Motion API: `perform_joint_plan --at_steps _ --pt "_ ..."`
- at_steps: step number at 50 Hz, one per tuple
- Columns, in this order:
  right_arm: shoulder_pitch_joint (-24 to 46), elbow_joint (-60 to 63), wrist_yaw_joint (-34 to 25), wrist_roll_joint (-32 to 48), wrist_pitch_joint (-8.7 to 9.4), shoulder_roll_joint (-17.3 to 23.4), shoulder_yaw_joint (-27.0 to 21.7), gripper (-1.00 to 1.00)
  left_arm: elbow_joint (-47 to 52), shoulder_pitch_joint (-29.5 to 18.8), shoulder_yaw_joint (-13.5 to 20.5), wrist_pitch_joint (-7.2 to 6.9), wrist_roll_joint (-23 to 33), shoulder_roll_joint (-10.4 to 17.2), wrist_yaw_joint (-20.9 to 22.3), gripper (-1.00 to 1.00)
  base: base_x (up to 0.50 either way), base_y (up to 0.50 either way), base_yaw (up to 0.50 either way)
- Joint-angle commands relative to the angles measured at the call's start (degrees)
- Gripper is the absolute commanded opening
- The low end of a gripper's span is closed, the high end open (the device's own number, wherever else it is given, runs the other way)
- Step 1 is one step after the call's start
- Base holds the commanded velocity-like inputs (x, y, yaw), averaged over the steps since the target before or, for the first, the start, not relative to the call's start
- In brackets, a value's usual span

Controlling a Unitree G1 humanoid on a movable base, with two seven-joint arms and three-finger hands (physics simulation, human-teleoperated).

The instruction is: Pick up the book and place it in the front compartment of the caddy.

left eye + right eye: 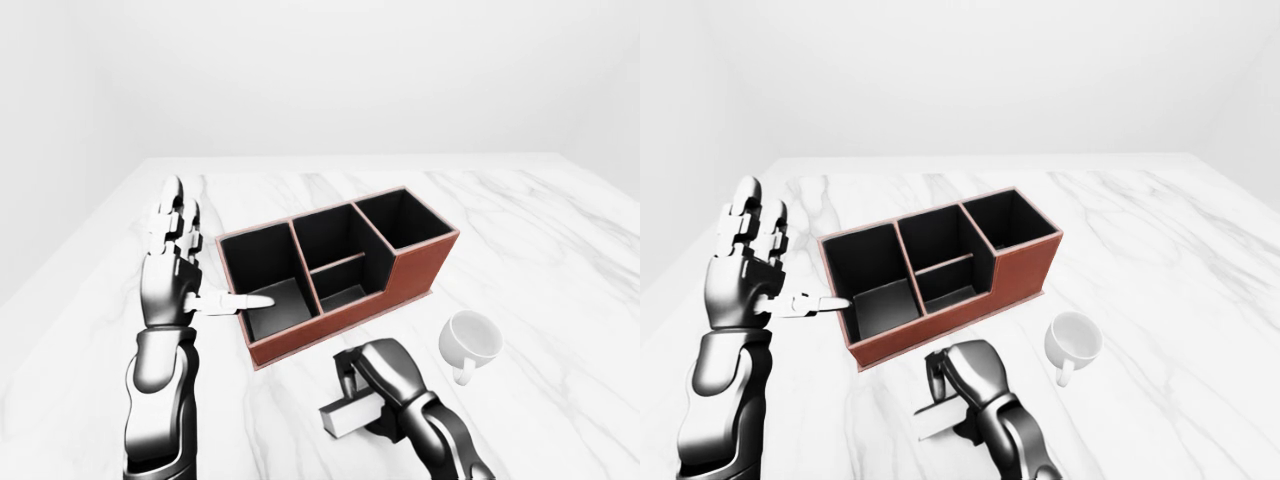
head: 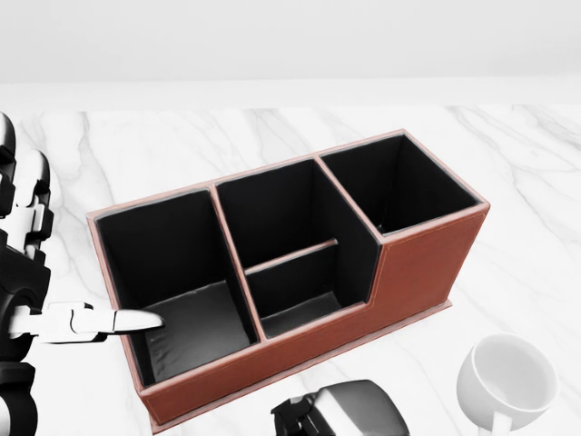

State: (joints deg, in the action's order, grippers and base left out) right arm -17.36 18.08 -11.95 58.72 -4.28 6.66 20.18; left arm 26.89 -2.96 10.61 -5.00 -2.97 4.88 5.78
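The caddy is a red-brown box with black compartments, standing on the white marble table. Its low middle compartment sits behind a cut-down wall. The book, a small grey-white block, lies on the table below the caddy in the left-eye view. My right hand is curled down over the book, fingers closed round its upper end. My left hand stands open and upright beside the caddy's left end, with its thumb reaching over the left compartment's rim. In the head view, the book is hidden below my right hand.
A white mug stands on the table to the right of my right hand, below the caddy's tall right end. The table's left edge runs close to my left arm.
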Motion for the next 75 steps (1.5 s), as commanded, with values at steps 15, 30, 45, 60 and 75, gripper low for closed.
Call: perform_joint_plan --at_steps 15,30,45,60,75 --pt "1.32 13.44 -6.93 -0.74 3.97 -1.18 -2.43 -1.0 0.48 -0.16 0.25 0.0 -0.35 0.11 -0.05 0.99 0.0 0.0 0.0" --pt "3.18 18.71 -11.41 0.2 5.69 -2.3 -3.4 -1.0 0.37 -0.41 0.52 0.0 -0.63 0.28 -0.18 0.99 0.0 0.0 0.0" --pt "9.69 23.12 -19.08 1.42 9.28 -5.08 -5.82 -1.0 0.26 -0.54 0.7 0.0 -0.86 0.41 -0.27 1.0 0.0 0.0 0.0" --pt "16.17 23.64 -24.11 3.25 9.28 -7.22 -7.18 -1.0 0.17 -0.56 0.85 0.0 -1.04 0.44 -0.23 1.0 0.0 0.0 0.0" --pt "24.89 22.96 -28.05 4.41 9.28 -8.62 -9.77 -1.0 -0.17 -0.79 0.95 0.0 -1.21 0.56 -0.34 0.99 0.0 0.0 0.0"
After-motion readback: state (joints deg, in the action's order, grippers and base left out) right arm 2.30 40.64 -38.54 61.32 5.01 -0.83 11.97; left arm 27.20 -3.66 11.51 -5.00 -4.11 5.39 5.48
